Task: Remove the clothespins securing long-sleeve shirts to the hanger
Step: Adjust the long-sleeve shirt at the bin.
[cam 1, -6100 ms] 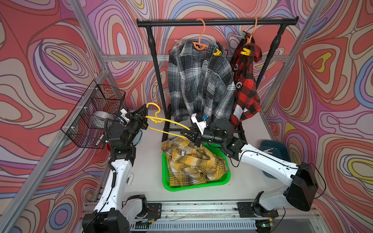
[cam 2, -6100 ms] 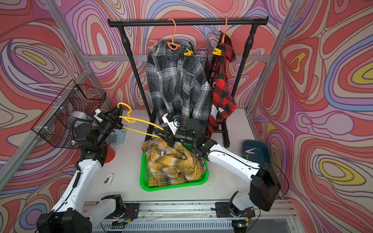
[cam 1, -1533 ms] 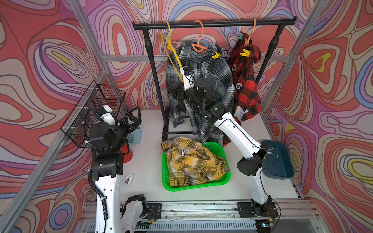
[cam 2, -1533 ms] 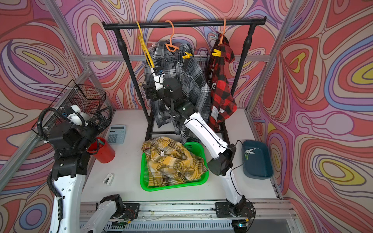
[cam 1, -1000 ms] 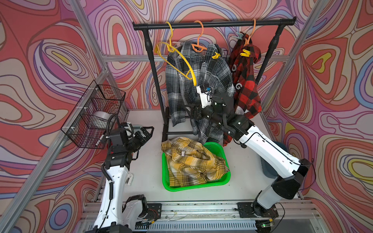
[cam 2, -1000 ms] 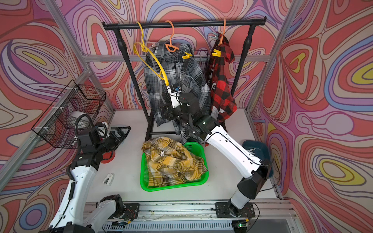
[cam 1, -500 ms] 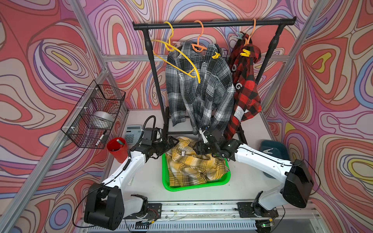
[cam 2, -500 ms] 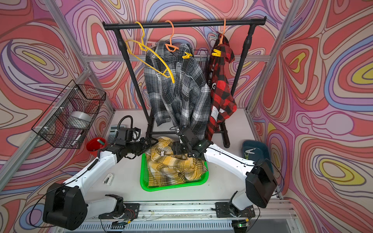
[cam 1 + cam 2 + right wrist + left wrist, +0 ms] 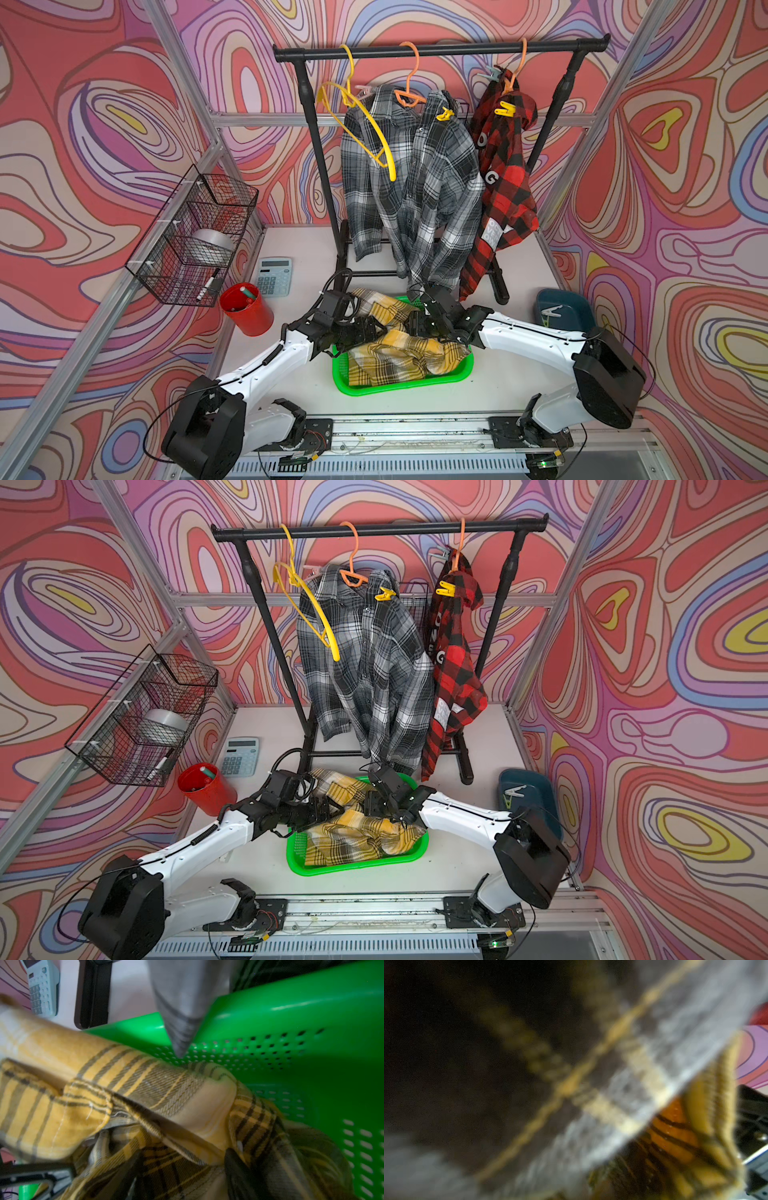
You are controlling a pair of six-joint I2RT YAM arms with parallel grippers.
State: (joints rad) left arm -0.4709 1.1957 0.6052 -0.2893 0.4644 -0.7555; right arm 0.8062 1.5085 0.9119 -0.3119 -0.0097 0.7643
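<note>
**Two robot arms bury their pincers in a fallen plaid shirt.** We look down on a bench walled in swirling red-and-purple print, with twelve o'clock at the black metal clothes rail (image 9: 440,49).

At nine o'clock a black wire basket (image 9: 195,232) hangs on the frame. A red plastic cup (image 9: 247,311) and a pale blue calculator (image 9: 273,276) stand near it on the white tabletop (image 9: 303,249).

At the centre, the left gripper (image 9: 374,331) reaches in from eight o'clock and the right gripper (image 9: 417,326) from four o'clock. Both are sunk in the crumpled yellow-black plaid shirt (image 9: 399,353), which is heaped in the green perforated plastic basket (image 9: 399,386). Cloth partly hides both sets of jaws; the left stands wide open and the right a little over half open, but we cannot tell whether either has hold of anything. The left wrist view is a blur of fabric.

From eleven o'clock round to one, the rail carries three things:
- a bare yellow plastic hanger (image 9: 365,124)
- the grey-black-white plaid shirt (image 9: 415,187) on an orange plastic hanger (image 9: 409,85)
- the red-black check shirt with white lettering (image 9: 503,166) on a second orange hanger (image 9: 520,62)

A pale pink clothespin (image 9: 365,89) sits at the grey shirt's nine-o'clock shoulder and a yellow plastic clothespin (image 9: 445,114) at its three-o'clock shoulder. A second yellow clothespin (image 9: 504,109) and a pale teal clothespin (image 9: 491,75) sit at the top of the red shirt.

At three o'clock a dark blue plastic tray (image 9: 575,301) holds loose clothespins (image 9: 550,311), one of them white.
</note>
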